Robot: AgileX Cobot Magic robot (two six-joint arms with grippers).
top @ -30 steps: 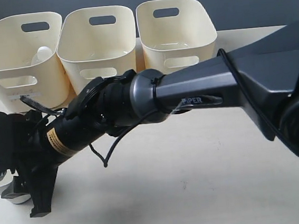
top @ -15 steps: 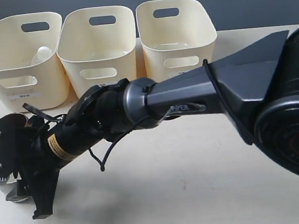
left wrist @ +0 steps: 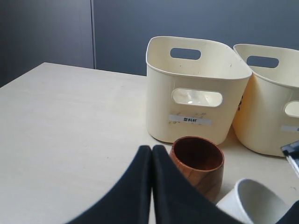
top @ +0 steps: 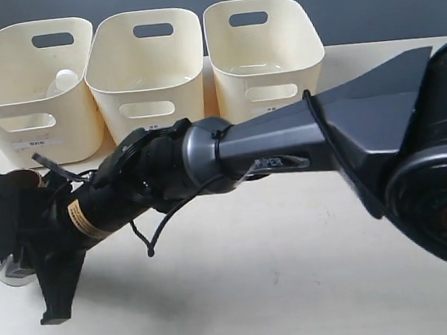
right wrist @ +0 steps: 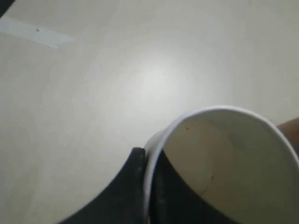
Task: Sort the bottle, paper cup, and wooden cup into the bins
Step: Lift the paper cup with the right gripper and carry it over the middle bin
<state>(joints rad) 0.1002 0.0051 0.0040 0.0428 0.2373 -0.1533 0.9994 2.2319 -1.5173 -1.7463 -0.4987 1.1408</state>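
Note:
The white paper cup (right wrist: 224, 158) is tilted in my right gripper (right wrist: 148, 156), which is shut on its rim, one finger inside and one outside. In the exterior view that gripper (top: 35, 269) has reached across to the table's far left, and only a bit of the paper cup (top: 2, 272) shows beside it. The wooden cup (left wrist: 198, 163) stands upright in front of the left bin (left wrist: 196, 79), close beside my left gripper (left wrist: 152, 149), which is shut and empty. The bottle's white cap (top: 64, 78) shows inside the left bin (top: 7, 61).
The middle bin (top: 144, 64) and the right bin (top: 263, 45) stand in a row with the left one along the table's far edge. The right arm (top: 285, 146) stretches across the table in front of them.
The right arm has swung a little lower and left across the table. The paper cup is now held in the gripper, which has just shut.

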